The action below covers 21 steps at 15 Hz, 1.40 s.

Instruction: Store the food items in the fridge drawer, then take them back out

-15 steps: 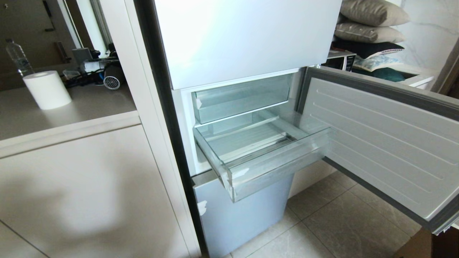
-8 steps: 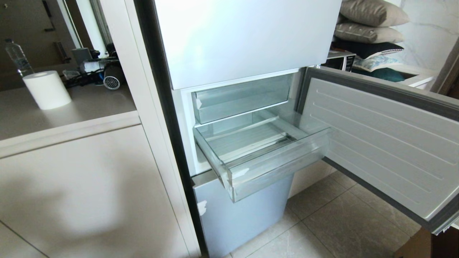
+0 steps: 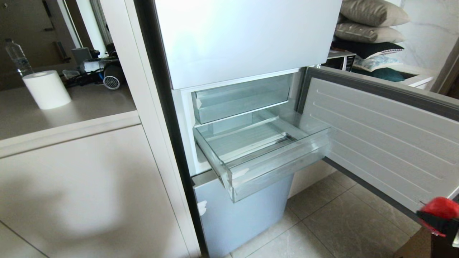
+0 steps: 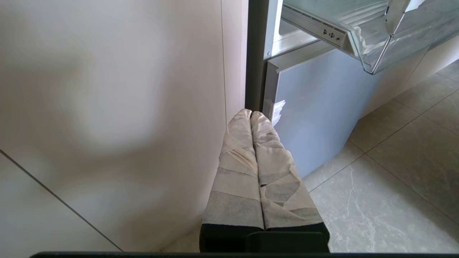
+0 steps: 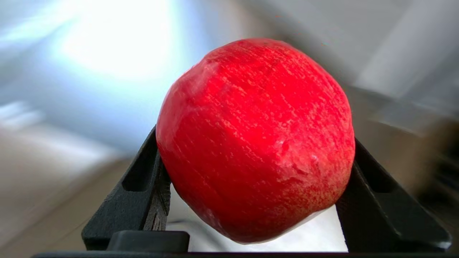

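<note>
Clear plastic fridge drawer stands pulled out and empty, while the right gripper, jaws pinching a red apple, has just entered low right, ready for storing; left gripper hangs pressed together.

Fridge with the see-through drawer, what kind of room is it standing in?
Most likely a home kitchen. The fridge drawer hangs pulled out of a tall fridge with its door swung open, a counter beside it holds a paper roll and a water bottle, and the floor is tiled.
</note>
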Motion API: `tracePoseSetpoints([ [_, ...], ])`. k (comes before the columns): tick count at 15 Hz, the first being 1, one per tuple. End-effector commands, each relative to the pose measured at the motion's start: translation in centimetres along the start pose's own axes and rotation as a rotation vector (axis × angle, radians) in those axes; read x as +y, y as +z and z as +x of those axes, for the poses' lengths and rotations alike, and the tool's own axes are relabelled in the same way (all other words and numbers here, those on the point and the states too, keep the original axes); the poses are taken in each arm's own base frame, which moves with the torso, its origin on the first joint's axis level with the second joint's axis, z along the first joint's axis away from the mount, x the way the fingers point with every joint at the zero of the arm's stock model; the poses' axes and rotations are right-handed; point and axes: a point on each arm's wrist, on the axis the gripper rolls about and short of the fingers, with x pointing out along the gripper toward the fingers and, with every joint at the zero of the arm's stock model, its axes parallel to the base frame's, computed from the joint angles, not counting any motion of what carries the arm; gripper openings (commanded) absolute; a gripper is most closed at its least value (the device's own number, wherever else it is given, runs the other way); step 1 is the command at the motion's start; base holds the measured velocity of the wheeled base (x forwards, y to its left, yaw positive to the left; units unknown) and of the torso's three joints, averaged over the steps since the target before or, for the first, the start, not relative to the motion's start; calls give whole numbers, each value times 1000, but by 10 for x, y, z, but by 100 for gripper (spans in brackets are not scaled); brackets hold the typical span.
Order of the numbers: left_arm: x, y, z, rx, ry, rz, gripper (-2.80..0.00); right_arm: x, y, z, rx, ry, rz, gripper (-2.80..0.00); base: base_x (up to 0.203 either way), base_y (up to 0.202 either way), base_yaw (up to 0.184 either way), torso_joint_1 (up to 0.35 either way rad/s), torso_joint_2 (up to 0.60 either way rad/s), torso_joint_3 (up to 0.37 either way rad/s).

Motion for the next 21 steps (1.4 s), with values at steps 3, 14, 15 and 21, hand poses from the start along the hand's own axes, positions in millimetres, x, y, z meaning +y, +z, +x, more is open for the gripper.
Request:
tracePoseSetpoints([
  [3, 0, 0, 0, 3, 0, 0, -280, 71, 47, 33, -59, 382, -46, -280, 0, 0, 0, 0, 0, 0],
  [14, 0, 0, 0, 1, 0, 0, -280, 157, 142, 210, -105, 506, -90, -280, 0, 0, 0, 0, 0, 0],
  [15, 0, 0, 0, 3, 0, 0, -280, 163, 148, 220, -123, 516, -95, -280, 0, 0, 0, 0, 0, 0],
  [21, 0, 0, 0, 1, 0, 0, -280, 205, 147, 273, -142, 581, -157, -280, 0, 0, 0, 0, 0, 0],
])
